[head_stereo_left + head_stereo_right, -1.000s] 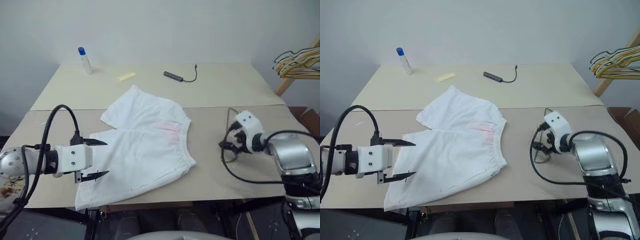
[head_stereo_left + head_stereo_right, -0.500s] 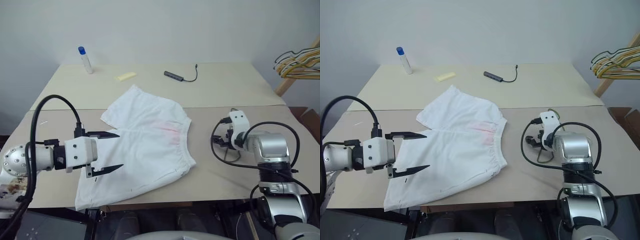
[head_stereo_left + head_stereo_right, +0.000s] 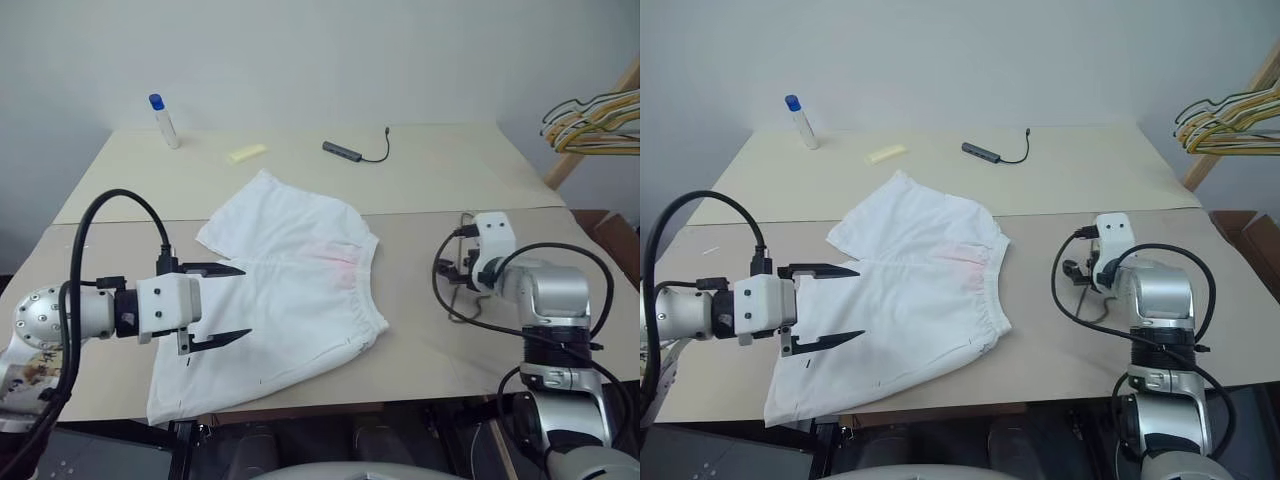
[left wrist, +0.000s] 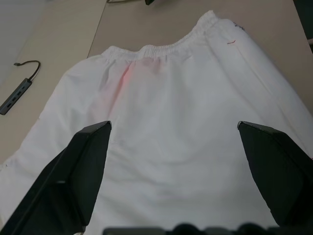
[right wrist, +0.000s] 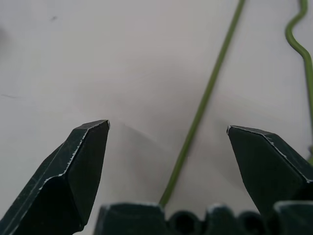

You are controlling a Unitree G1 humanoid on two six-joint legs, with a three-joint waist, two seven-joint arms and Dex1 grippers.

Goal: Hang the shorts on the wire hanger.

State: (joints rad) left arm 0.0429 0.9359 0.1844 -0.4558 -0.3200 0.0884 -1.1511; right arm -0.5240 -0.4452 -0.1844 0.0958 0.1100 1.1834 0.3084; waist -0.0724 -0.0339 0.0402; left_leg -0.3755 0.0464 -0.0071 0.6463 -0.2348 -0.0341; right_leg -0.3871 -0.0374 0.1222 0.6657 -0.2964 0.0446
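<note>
Left pincer (image 3: 228, 304) has slid over shorts (image 3: 290, 290), jaws spread, empty. Right pincer (image 5: 166, 142), spread, has dipped over wire hanger (image 5: 198, 115) beside shorts. Grasps not yet made.

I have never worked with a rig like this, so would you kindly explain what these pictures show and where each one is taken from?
This is a humanoid robot with two arms, each ending in a gripper with two black fingers. Two pictures come from cameras in its head, looking down over a beige table. The other two come from cameras on its wrists, looking along the fingers.

The left gripper hangs open over the white shorts, which lie flat on the table. The right gripper is also open, with a thin green wire hanger lying on the table between its fingers. Neither gripper holds anything.

At the far side of the table lie a blue-capped bottle, a yellow piece and a small dark adapter with a cable. A bunch of hangers hangs at the right.
</note>
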